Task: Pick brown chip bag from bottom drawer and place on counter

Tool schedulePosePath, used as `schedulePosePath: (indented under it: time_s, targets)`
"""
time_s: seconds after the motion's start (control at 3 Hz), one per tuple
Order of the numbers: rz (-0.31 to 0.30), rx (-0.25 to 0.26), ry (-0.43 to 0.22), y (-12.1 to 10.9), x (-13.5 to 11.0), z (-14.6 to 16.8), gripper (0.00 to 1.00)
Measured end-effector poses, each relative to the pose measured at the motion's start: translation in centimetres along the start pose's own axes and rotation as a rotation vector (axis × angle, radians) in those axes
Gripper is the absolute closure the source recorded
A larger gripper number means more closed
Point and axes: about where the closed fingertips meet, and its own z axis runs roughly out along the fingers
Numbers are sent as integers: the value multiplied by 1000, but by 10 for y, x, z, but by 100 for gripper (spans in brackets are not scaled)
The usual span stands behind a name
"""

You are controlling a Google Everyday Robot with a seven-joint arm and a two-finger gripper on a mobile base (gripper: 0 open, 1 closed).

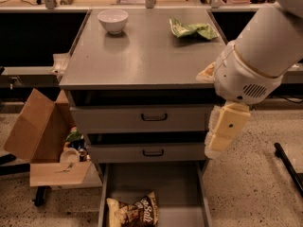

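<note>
The brown chip bag [134, 211] lies on the floor of the open bottom drawer [158, 183], at its front left. My gripper [220, 135] hangs pointing down from the white arm at the right. It is in front of the right ends of the two upper drawers, above and to the right of the bag and apart from it. Nothing shows in it. The grey counter [142, 56] is the cabinet's top.
A white bowl [112, 20] and a green bag [191, 30] sit at the back of the counter. The two upper drawers [154, 118] are closed. An open cardboard box [35, 131] and clutter stand to the left of the cabinet. A black bar [289, 167] lies on the floor at the right.
</note>
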Motion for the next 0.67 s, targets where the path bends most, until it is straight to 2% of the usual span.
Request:
schedulePosePath:
  time_s: [0.67]
  targets:
    - [-12,2,17,-1,2,7,0]
